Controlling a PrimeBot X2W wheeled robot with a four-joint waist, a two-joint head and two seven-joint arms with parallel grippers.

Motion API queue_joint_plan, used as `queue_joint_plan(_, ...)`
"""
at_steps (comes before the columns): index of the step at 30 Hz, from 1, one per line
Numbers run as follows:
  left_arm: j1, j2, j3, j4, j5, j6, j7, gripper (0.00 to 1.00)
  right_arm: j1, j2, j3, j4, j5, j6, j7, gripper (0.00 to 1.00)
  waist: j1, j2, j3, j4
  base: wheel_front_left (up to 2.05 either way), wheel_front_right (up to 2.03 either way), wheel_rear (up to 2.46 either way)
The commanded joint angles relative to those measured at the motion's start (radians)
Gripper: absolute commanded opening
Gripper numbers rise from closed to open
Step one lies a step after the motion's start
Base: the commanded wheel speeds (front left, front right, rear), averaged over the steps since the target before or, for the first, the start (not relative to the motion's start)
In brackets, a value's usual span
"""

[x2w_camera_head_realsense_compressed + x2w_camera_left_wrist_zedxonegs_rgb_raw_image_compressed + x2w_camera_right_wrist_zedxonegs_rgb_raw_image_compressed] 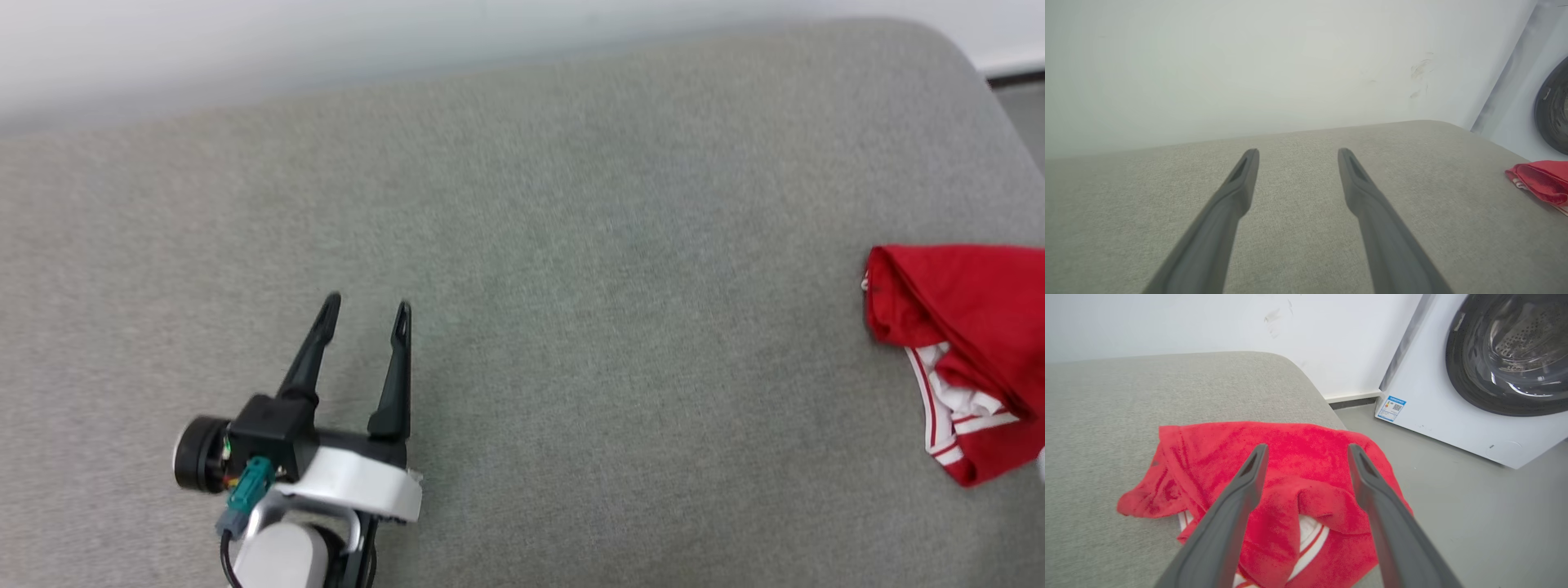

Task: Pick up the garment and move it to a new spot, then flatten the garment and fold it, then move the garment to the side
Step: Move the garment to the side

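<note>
Left end effector: your left end effector (366,306) has its two dark fingers spread apart with nothing between them. Bare grey worktop (571,286) lies under and ahead of it.
Right end effector: your right end effector (1308,447) also has its fingers apart and is clamped on nothing. They point out over the shirt, and you cannot tell whether the tips touch the cloth.
Shirt: the red shirt (1216,457) lies crumpled right below and ahead of your right fingers, near the worktop's edge. It is well apart from your left end effector, off to its right. White cloth with red stripes peeks from under the red folds, close to the base of your right fingers.
Surroundings: a white washing machine (1433,396) with a dark round door stands on the grey floor (1453,506), ahead and right of your right end effector.
</note>
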Motion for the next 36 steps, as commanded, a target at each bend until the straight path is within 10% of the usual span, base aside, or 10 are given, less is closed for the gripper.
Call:
queue_joint_plan(1, 0.019, -0.005, 0.004, 0.006, -0.006, 0.002, -0.005, 1.0, 0.028, 0.013, 0.003, -0.016, 0.003, -0.001, -0.001, 1.0, 0.0002, 0.0, -0.069, 0.032, 0.0, 0.0, 0.0)
queue_joint_plan(15, 0.174, -0.032, 0.043, 0.064, -0.036, 0.018, -0.006, 1.0, 0.348, 0.235, 0.117, -0.365, 0.022, -0.001, 0.082, 1.0, 0.0002, 0.0, -0.25, 0.148, 0.0, 0.0, 0.0)
queue_joint_plan(36, 0.233, 0.003, 0.089, 0.075, 0.014, 0.027, -0.006, 1.0, 0.482, 0.287, 0.257, -0.673, 0.019, -0.001, 0.184, 1.0, 0.0002, 0.0, -0.319, 0.174, 0.0, 0.0, 0.0)
